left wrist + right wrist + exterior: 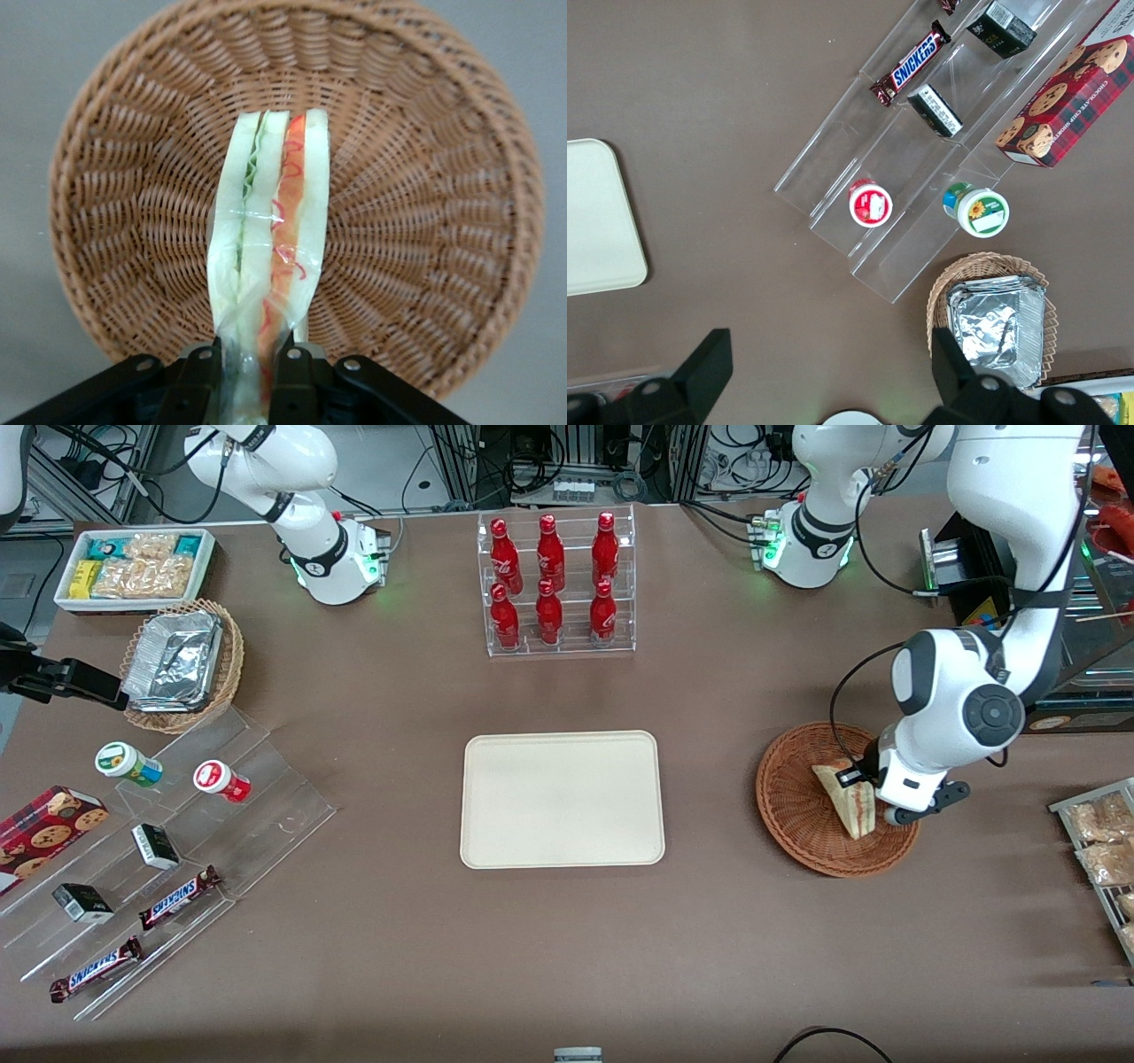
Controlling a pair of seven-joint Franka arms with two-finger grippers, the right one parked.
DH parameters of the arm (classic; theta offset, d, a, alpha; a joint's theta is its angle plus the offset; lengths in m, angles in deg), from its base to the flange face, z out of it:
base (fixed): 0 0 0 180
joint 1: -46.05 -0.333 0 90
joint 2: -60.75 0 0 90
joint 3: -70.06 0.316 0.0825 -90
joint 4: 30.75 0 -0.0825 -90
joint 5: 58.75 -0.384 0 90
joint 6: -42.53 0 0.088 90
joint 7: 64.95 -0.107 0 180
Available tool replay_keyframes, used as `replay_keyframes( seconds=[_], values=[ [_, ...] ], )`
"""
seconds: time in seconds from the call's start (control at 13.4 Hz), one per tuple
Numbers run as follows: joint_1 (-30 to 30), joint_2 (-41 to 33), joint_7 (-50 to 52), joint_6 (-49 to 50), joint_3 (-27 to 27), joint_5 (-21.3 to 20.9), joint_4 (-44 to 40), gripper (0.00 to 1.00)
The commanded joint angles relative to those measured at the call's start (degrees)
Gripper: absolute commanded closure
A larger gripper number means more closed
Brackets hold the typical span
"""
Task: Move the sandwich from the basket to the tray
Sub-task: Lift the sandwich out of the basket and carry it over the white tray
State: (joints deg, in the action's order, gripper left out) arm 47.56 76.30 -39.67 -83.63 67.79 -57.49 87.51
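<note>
Progress: the grasp looks made, the carry not begun; the sandwich (846, 797) has yet to leave the basket (797, 815), and the tray (562, 798) lies bare.
Left to do: by my reading, lift the wedge clear of the rim, carry it toward the tray, set it down, let go.
Gripper: the gripper (247, 376) is above the basket, its fingers (285, 372) pinching the sandwich at one end through the clear wrap.
Sandwich place: inside the basket, on the part toward the working arm's end of the table; whether it is touching the weave I cannot tell.
Long axis: in the front view it runs roughly from 11 o'clock to 5 o'clock.
Pointing: the free end points toward 5 o'clock, the layered red and green edge faces up.
Tray direction: at about 9 o'clock from the basket in the front view, well apart.
</note>
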Motion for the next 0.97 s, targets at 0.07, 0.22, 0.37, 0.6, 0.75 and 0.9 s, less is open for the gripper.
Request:
replay_keyframes(
  seconds=[0.07, 0.22, 0.37, 0.6, 0.75, 0.9],
  values=[
    [1.21, -0.61, -0.32, 7.49, -0.63, -0.72, -6.71, 1.00],
    [3.84, -0.78, -2.15, 10.04, -0.63, -1.69, -8.74, 1.00],
    [7.62, -0.70, -3.39, 10.67, -0.72, -1.61, -10.15, 1.00],
    [14.21, 0.62, -2.69, 10.50, -0.72, -1.43, -12.34, 1.00],
    [18.78, 3.42, -1.99, 10.32, -0.72, -1.17, -14.71, 1.00],
    [22.82, 7.02, 2.11, 10.23, -0.72, -1.52, -18.13, 1.00]
  ],
)
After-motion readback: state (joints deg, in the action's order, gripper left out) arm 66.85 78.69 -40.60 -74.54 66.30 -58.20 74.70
